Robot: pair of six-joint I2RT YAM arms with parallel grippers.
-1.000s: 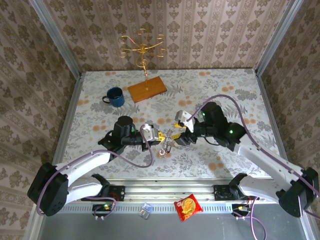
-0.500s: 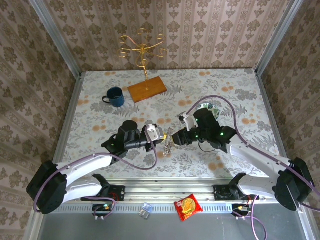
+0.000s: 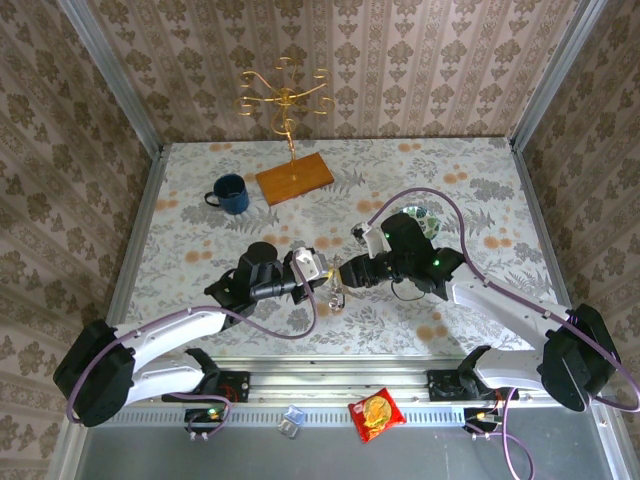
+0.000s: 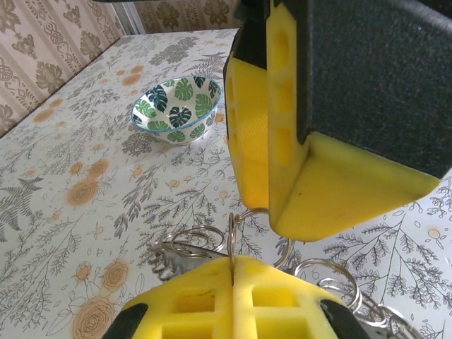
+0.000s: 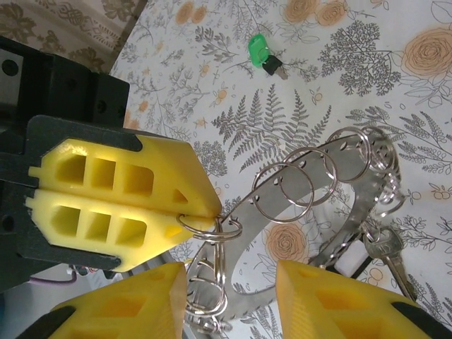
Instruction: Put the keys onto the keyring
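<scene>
Two white-and-black arms wearing yellow-fingered pincers

The left pincer (image 5: pixel 201 210) and right pincer (image 5: pixel 229 282) are showing bright yellow plastic fingers (image 5: pixel 106 183) moulded with square hollows, each sitting in a matte black housing (image 5: pixel 42 92). Behind each pincer, black joint blocks are giving way to smooth white arm links (image 3: pixel 170 330), and a purple-grey cable (image 3: pixel 430 191) is looping alongside. A small green light (image 3: pixel 437 263) is glowing behind the right pincer.
</scene>
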